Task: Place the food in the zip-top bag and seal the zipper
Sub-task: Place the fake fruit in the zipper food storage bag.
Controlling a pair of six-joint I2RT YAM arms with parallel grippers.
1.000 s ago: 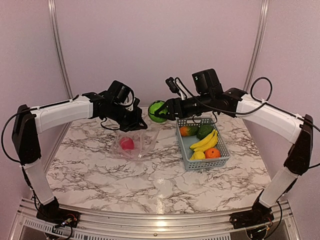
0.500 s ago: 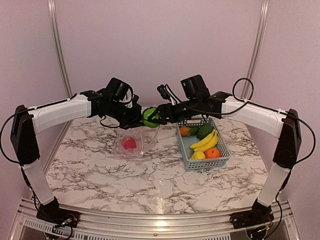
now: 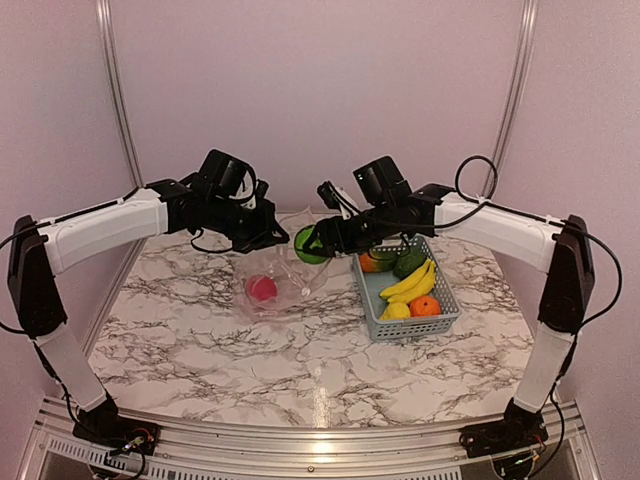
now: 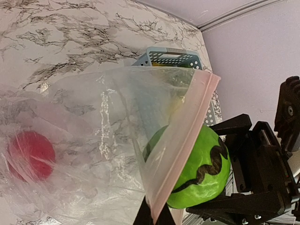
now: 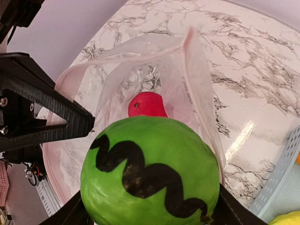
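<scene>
The melon [image 5: 150, 164] meets the zip-top bag [image 4: 93, 140]
Right gripper [image 3: 314, 243] jaws spread wide around it at the bag's 1 o'clock; left gripper [image 3: 264, 237] pinches the rim at 12. Risk: melon snags the zipper [image 4: 185, 133], pulling it free.

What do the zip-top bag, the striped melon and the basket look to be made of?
The zip-top bag: thin clear plastic film, glossy and crinkled; the apple shows through it. The striped melon: probably hard moulded plastic, smooth with a faint sheen, and the black stripe looks painted. The basket: grey-blue rigid plastic, matte, with moulded slots.
</scene>
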